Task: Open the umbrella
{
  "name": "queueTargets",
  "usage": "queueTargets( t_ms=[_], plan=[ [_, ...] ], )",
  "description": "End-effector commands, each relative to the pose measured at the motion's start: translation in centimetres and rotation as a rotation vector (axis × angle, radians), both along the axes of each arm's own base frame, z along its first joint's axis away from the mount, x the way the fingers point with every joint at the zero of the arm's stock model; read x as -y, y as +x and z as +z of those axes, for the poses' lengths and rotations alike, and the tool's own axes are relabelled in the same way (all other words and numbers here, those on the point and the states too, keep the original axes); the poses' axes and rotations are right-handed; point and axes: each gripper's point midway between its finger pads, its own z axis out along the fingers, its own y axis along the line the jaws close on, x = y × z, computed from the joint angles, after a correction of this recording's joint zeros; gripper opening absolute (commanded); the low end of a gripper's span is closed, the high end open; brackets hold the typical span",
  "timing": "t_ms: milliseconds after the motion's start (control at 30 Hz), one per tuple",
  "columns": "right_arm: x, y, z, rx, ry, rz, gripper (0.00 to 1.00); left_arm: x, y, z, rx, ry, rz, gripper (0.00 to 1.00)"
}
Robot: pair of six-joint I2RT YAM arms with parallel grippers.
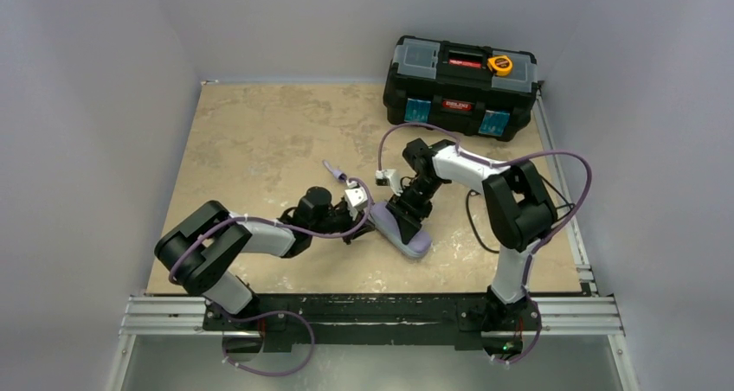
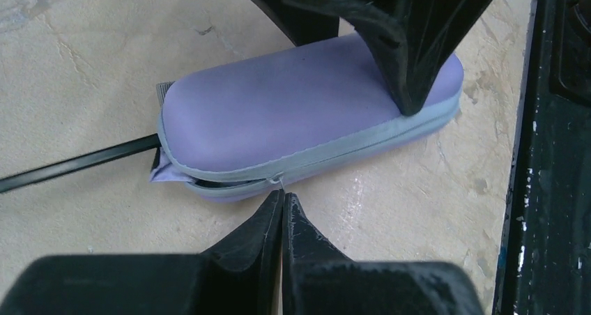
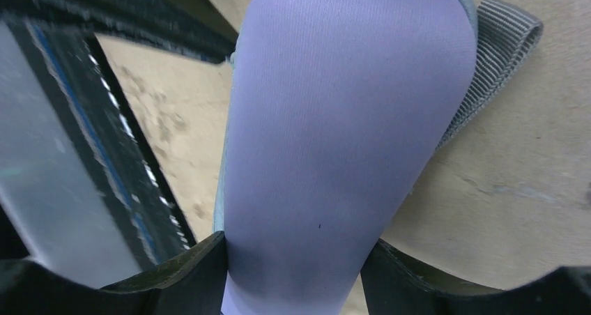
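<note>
The left pincer point(image 2: 282, 202) had its fingers pressed together, tips at the zipper seam of the clamshell case point(image 2: 293, 106); whether they nipped a zipper tab could not be told. The right pincer point(image 3: 293, 256) was clamped across the case's other end, pinning it to the desk point(image 1: 251, 140). The umbrella point(image 2: 77, 164) lay folded mostly inside the case, near the middle of the desk. Only its thin dark shaft poked out through the gap toward 10 o'clock in the overhead view, ending in the knob handle point(image 1: 331, 168).

The likeliest failures seemed these: the narrow tips sliding off the seam, the smooth rounded shell twisting out of the right clamp under a pull, or fabric at the gap snagging the zipper.

Bare desk lay from 10 to 11 o'clock. The toolbox point(image 1: 459, 84) crowded 1 o'clock, and the frame rail point(image 2: 550, 189) ran close at 6 o'clock, so a spreading canopy would probably foul there.
</note>
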Motion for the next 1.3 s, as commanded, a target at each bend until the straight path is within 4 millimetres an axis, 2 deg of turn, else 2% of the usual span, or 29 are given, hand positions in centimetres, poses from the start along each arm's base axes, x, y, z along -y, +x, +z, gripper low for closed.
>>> queueTargets(
  t_ms=[0, 100, 200, 333, 433, 467, 533, 633, 767, 933, 1067, 1267],
  plan=[
    [-2.0, -0.5, -2.1, -0.149, -0.035, -0.223, 0.10, 1.4, 0.3, 1.0, 0.044, -0.034, -0.025, 0.00],
    [-3.7, 0.4, -1.6, -0.165, 0.004, -0.367, 0.02, 1.4, 0.5, 1.1, 0.055, -0.032, -0.025, 0.00],
    [-5.3, 1.8, -0.7, -0.157, 0.051, -0.498, 0.00, 1.5, -0.1, 1.2, 0.055, -0.031, -0.049, 0.00],
    [-5.4, 3.4, 1.0, -0.059, 0.095, -0.499, 0.01, -0.2, 0.3, 1.8, 0.056, -0.017, 0.004, 0.00],
    [-4.9, 3.3, 0.9, -0.009, 0.105, -0.468, 0.00, -2.7, 2.7, 2.7, 0.095, 0.010, 0.127, 0.31],
    [-4.5, 2.9, 0.3, 0.002, 0.097, -0.433, 0.00, -3.4, 3.5, 2.9, 0.099, 0.014, 0.150, 0.36],
    [-3.7, 2.1, -0.8, 0.001, 0.078, -0.388, 0.00, -4.0, 4.8, 2.8, 0.136, 0.022, 0.148, 0.41],
    [-3.0, 2.3, -1.7, 0.002, 0.038, -0.372, 0.00, -3.5, 5.0, 2.5, 0.219, 0.028, 0.066, 0.47],
    [-2.6, 3.4, -1.6, 0.028, -0.015, -0.386, 0.00, -2.9, 5.7, 1.9, 0.242, 0.040, 0.041, 0.54],
    [-1.5, 3.4, -1.7, 0.045, -0.085, -0.388, 0.00, -2.1, 6.1, 1.3, 0.267, 0.025, 0.025, 0.56],
    [-0.8, 3.7, -1.9, 0.073, -0.121, -0.387, 0.00, -1.3, 6.5, 1.4, 0.314, 0.004, 0.005, 0.52],
    [-1.0, 3.7, -2.0, 0.076, -0.126, -0.362, 0.00, 0.2, 5.6, 2.1, 0.394, -0.022, -0.081, 0.52]
  ],
)
